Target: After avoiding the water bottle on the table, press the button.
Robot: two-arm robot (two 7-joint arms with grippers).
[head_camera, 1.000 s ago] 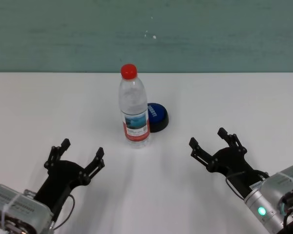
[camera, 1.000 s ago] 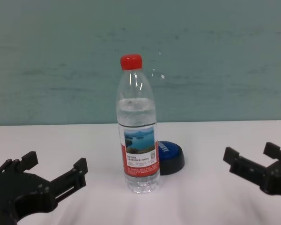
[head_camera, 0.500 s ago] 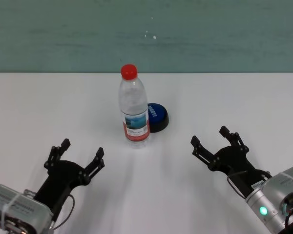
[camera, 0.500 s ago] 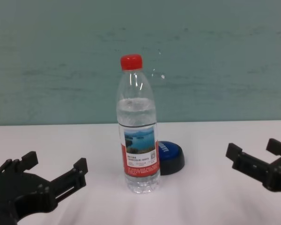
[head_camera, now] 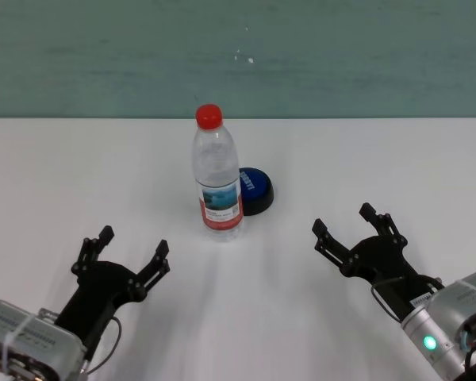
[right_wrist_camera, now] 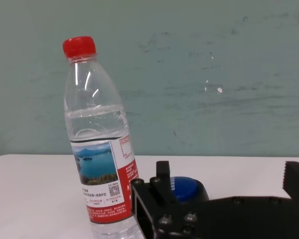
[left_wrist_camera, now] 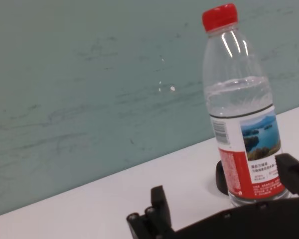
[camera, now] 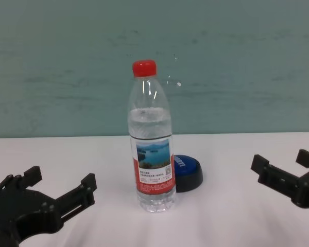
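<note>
The right gripper point(head_camera: 350, 226) was seen at the lower right of the head view, its black fingers spread wide and holding nothing, hovering low over the white table point(head_camera: 79, 175). It was placed well to the right of the bottle and button, apart from both. The left gripper point(head_camera: 132, 244) was seen at the lower left of the same view, likewise spread apart and empty, parked over the table's near side.

A water bottle point(head_camera: 216, 176) with a red cap and a lake-photo label was shown standing upright near the centre of the frame. The button point(head_camera: 255, 189), a low blue dome on a black base with white lettering, was found just right of the bottle and slightly behind it, its left part hidden by the bottle. In the chest view the button point(camera: 188, 172) was seen peeking out from the bottle's point(camera: 151, 149) lower right. A teal wall point(head_camera: 365, 55) was shown across the top.
</note>
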